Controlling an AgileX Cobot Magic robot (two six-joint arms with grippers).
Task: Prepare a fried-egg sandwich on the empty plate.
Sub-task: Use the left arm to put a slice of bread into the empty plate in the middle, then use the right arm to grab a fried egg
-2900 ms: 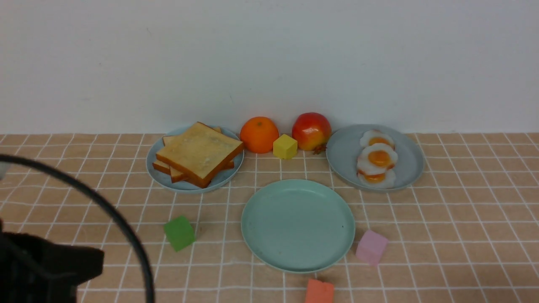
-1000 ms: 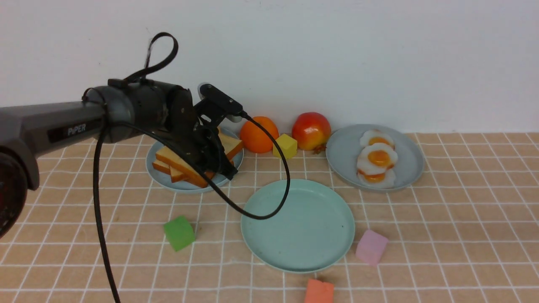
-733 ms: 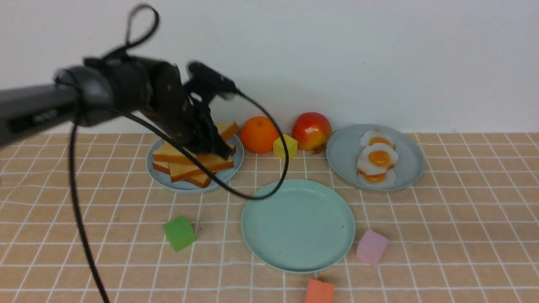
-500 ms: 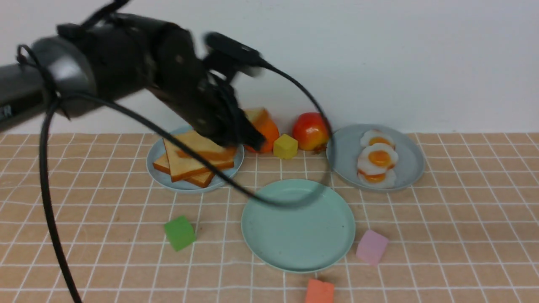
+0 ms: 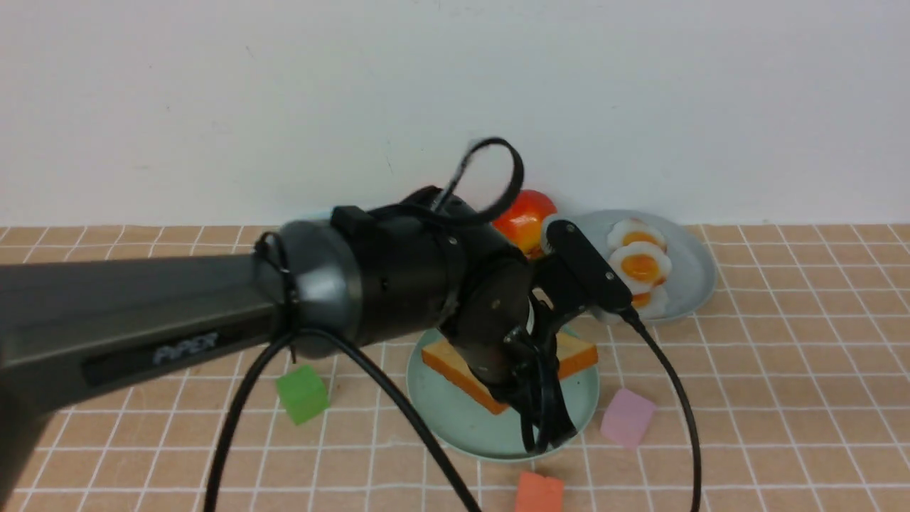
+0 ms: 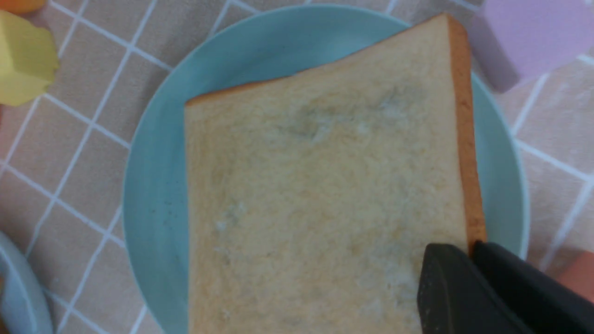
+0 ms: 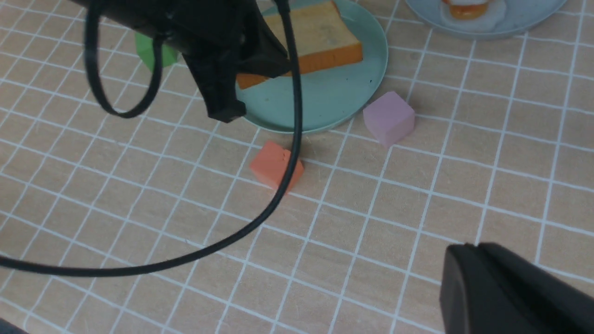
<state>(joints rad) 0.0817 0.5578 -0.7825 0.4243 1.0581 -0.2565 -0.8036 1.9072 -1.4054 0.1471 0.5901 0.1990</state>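
Over mint-green plate (image 5: 455, 427): one toast slice (image 6: 325, 185), corner pinched by left hand (image 6: 471, 253). Behind-right of that plate: fried eggs (image 5: 640, 267) in grey-blue plate (image 5: 693, 277). Right hand (image 7: 478, 260) pressed together.

A grey-blue plate (image 5: 700, 284) sits toward the back of a peach checked tablecloth (image 5: 782, 398), close under a plain white wall (image 5: 213, 107). A red-and-yellow toy fruit (image 5: 522, 213), partly hidden, stands just beside the plate's left rim. A yellow cube (image 6: 25, 60) lies a little off that rim. Nearer the front than the plate lies a pink cube (image 5: 627, 417). Farther forward and left is an orange-red cube (image 5: 539, 493). A green cube (image 5: 303, 393) rests well to the plate's left.
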